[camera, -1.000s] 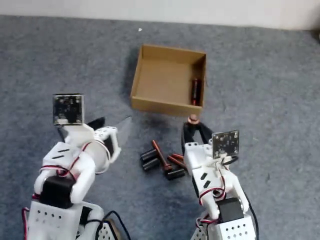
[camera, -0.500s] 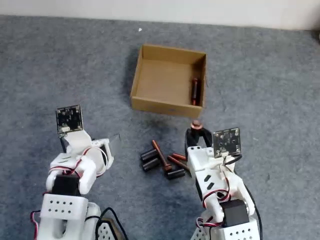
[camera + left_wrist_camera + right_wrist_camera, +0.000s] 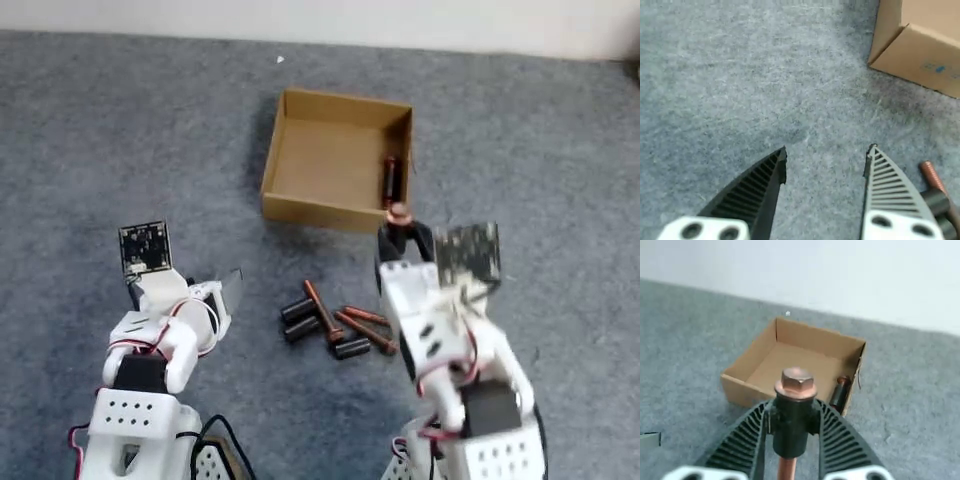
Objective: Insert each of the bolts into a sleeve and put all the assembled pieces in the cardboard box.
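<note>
A sleeved bolt (image 3: 791, 410) is clamped by the right claw (image 3: 792, 412) near the box (image 3: 790, 359); the left claw (image 3: 827, 155) is spread wide, empty.

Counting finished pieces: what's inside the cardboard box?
One assembled piece lies along the right wall of the cardboard box; the visible floor is otherwise bare. Its near wall hides a floor strip.

An open cardboard box (image 3: 320, 212) sits on the grey surface (image 3: 120, 120), one assembled piece (image 3: 392, 180) lying along its right wall. Near its front, copper bolts (image 3: 318, 305) and black sleeves (image 3: 297, 310) lie heaped. Another sleeved bolt (image 3: 791, 415) stands upright between the right fingers (image 3: 747, 440).
</note>
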Controlling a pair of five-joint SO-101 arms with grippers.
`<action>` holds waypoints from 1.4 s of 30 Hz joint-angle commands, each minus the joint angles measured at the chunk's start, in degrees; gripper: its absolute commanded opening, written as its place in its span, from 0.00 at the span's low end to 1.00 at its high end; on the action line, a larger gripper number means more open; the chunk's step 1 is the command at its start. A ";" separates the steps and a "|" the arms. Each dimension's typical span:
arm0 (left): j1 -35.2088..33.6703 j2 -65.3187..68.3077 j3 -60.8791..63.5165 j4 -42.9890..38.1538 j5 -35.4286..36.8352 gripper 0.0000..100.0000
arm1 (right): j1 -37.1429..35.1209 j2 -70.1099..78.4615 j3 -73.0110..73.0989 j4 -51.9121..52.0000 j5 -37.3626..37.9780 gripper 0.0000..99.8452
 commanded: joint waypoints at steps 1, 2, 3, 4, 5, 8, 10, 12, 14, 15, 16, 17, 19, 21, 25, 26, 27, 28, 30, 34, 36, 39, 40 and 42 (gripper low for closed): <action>-0.66 -0.66 -0.31 -1.32 -0.62 0.27 | 0.31 17.98 -13.14 -1.45 0.62 0.01; -0.66 -0.66 -0.31 -1.32 -0.62 0.27 | 0.31 22.29 -15.60 -2.86 0.62 0.01; -0.66 -0.66 -0.31 -1.32 -0.62 0.27 | 0.31 26.51 -17.89 -4.26 0.44 0.01; -0.66 -0.66 -0.31 -1.32 -0.62 0.27 | 0.31 30.46 -19.91 -6.02 0.35 0.01; -0.66 -0.66 -0.31 -1.32 -0.62 0.27 | 0.31 34.33 -21.76 -8.04 0.26 0.01; -0.66 -0.66 -0.31 -1.32 -0.62 0.27 | 0.31 45.23 -25.98 -14.81 0.26 0.01; -0.66 -0.66 -0.31 -1.32 -0.62 0.27 | 0.40 51.65 -28.18 -19.38 0.26 0.01; -0.66 -0.66 -0.31 -1.32 -0.62 0.27 | 0.57 57.54 -30.02 -24.13 0.35 0.01; -0.66 -0.66 -0.31 -1.14 -0.62 0.27 | 0.84 62.46 -31.43 -28.18 0.35 0.01; -0.66 -0.66 -0.31 -1.14 -0.62 0.27 | 0.92 64.57 -31.87 -29.85 0.35 0.01; -0.66 -0.66 -0.31 -1.14 -0.62 0.27 | 1.01 66.51 -32.22 -31.16 0.26 0.01; -0.75 -0.66 -0.31 -1.14 -0.62 0.27 | 1.10 68.26 -32.57 -32.31 0.26 0.01; -0.75 -0.66 -0.31 -1.14 -0.62 0.27 | 1.27 71.69 -33.45 -34.68 0.26 0.01; -0.75 -0.66 -0.31 -1.14 -0.62 0.27 | 1.71 74.51 -34.24 -36.09 0.26 0.01; -0.75 -0.66 -0.31 -1.14 -0.62 0.27 | 2.77 79.08 -34.33 -38.55 0.26 0.02; -0.75 -0.66 -0.31 -1.14 -0.62 0.27 | 3.03 79.60 -34.33 -38.64 0.26 0.03; -0.75 -0.66 -0.31 -1.14 -0.62 0.27 | 3.03 79.96 -34.33 -38.55 0.26 0.06; -0.75 -0.66 -0.31 -1.14 -0.62 0.27 | 3.12 80.04 -34.33 -38.55 0.18 0.09; -0.75 -0.66 -0.31 -1.14 -0.62 0.27 | 3.12 80.04 -33.98 -38.46 0.18 0.14; -0.75 -0.66 -0.31 -1.14 -0.62 0.27 | 3.12 79.16 -34.07 -36.88 0.44 0.15; -0.75 -0.66 -0.31 -1.14 -0.62 0.27 | 2.86 76.79 -34.24 -32.48 0.35 0.15; -0.84 -0.66 -0.40 -1.05 -0.62 0.27 | 2.42 71.25 -34.24 -25.01 0.26 0.15; -0.92 -0.66 -0.48 -1.05 -0.62 0.27 | 1.98 69.14 -34.24 -22.02 0.26 0.15; -2.42 -0.66 -0.84 -1.05 -0.62 0.27 | 1.10 64.92 -34.07 -15.16 0.44 0.15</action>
